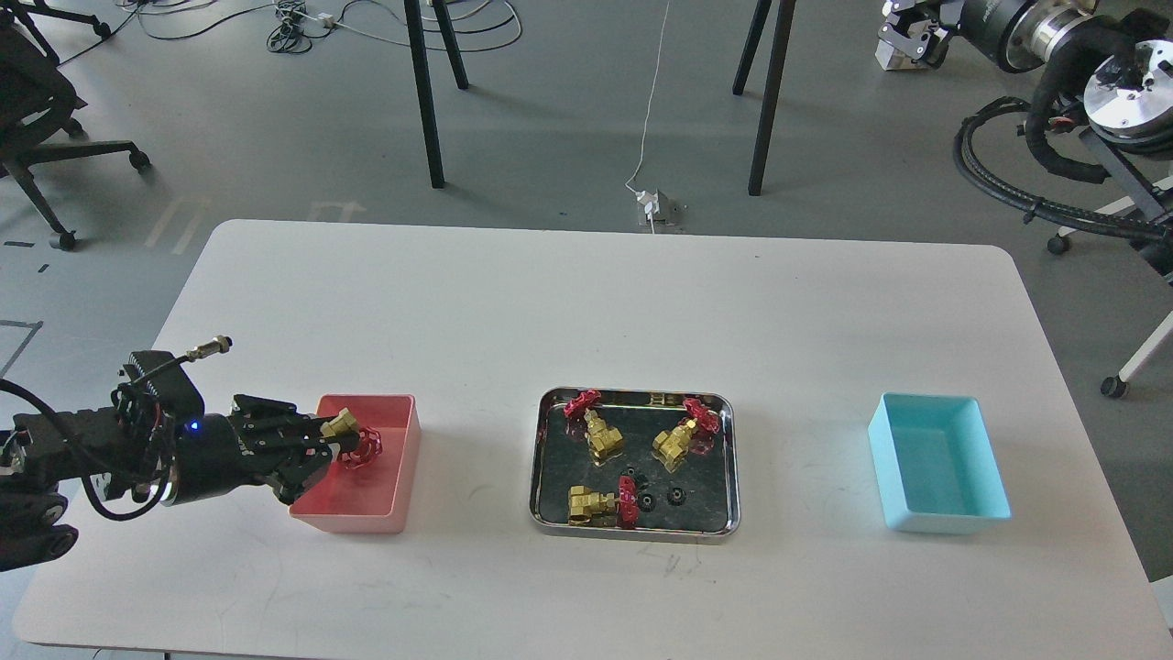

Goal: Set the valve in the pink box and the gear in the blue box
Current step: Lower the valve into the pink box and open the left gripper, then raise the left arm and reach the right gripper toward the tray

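Observation:
My left gripper point(328, 442) is shut on a brass valve point(351, 437) with a dark red handwheel. It holds the valve just inside the left part of the pink box point(353, 522), low over the box floor. Three more valves point(597, 433) point(680, 438) point(594, 504) lie in the steel tray point(632, 533), with three tiny black gears point(647, 501) beside them. The blue box point(948, 524) stands empty at the right. The far end of my right arm point(903, 35) is raised at the top right, small and dark.
The white table point(586, 312) holds the pink box, tray and blue box in a row across its middle. Chair legs, cables and a power block lie on the floor behind the table. Cable hoses hang at the far right.

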